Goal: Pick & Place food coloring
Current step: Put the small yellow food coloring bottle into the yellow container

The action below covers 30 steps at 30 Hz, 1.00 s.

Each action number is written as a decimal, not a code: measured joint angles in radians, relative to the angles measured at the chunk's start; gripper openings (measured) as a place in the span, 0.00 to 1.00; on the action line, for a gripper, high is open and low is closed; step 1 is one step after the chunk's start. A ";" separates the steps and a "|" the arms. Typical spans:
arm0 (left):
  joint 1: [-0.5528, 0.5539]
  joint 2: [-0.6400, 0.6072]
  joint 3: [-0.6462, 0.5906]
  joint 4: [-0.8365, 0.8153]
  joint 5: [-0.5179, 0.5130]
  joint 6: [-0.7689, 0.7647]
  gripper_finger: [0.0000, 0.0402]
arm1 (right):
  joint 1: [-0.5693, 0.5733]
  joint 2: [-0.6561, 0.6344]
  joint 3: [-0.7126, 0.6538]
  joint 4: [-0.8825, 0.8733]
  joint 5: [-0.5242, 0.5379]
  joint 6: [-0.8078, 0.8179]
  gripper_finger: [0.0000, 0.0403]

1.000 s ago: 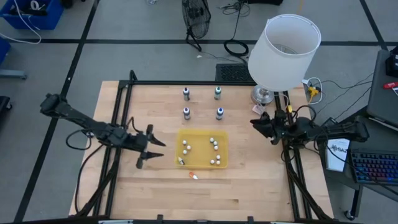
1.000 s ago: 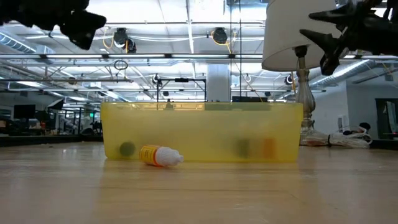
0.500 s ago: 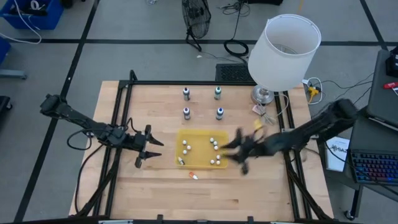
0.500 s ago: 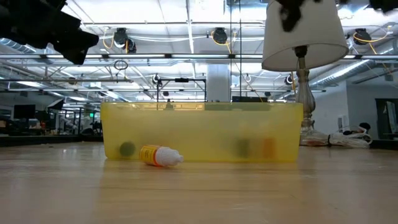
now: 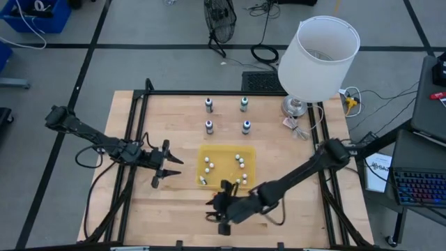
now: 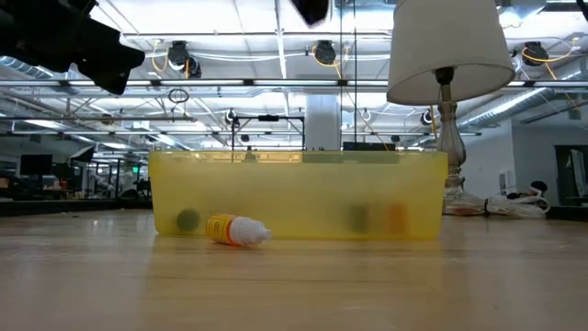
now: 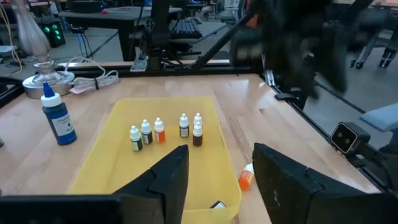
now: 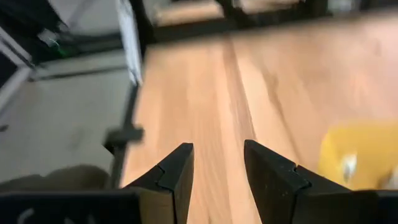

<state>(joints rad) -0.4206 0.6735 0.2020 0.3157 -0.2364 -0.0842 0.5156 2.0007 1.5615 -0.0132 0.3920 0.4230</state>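
Note:
Four upright dropper bottles with pale caps and blue or green bodies stand on the wood beyond a yellow tray; one shows in the left wrist view. Several tinier white-capped bottles stand in the tray. An orange one lies on its side on the table before the tray's near wall, and also shows in the left wrist view. My right gripper hovers open over the wood just in front of the tray, near that lying bottle. My left gripper waits open, left of the tray.
A lamp with a white shade stands at the far right corner, with cables by its base. Black frame rails run along the table's left and right edges. Bare wood lies along the near edge.
My right arm has swung from beside the lamp base at the far right toward the table's near left. It passed the tray's right side and now reaches well above the wood in front of the tray. The bottles and tray have stayed put.

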 joint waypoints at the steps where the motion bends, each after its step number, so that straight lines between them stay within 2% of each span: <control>1: 0.000 0.000 0.000 0.000 0.000 0.000 0.44 | -0.001 0.023 0.012 -0.030 0.000 0.040 0.32; 6: 0.000 0.000 0.000 -0.001 0.001 -0.007 0.42 | -0.004 0.092 0.023 -0.176 0.005 0.271 0.32; 12: 0.000 0.000 0.000 0.003 0.001 -0.024 0.40 | -0.005 0.165 0.022 -0.282 0.024 0.426 0.32; 20: 0.000 0.000 0.000 0.004 0.001 -0.006 0.42 | -0.010 0.178 0.023 -0.338 0.068 0.455 0.32; 30: 0.000 0.000 0.000 0.004 0.000 0.008 0.41 | -0.039 0.180 -0.007 -0.361 0.051 0.424 0.32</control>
<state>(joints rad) -0.4207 0.6735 0.2024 0.3199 -0.2363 -0.0761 0.4770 2.1811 1.5541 -0.3738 0.4427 0.8472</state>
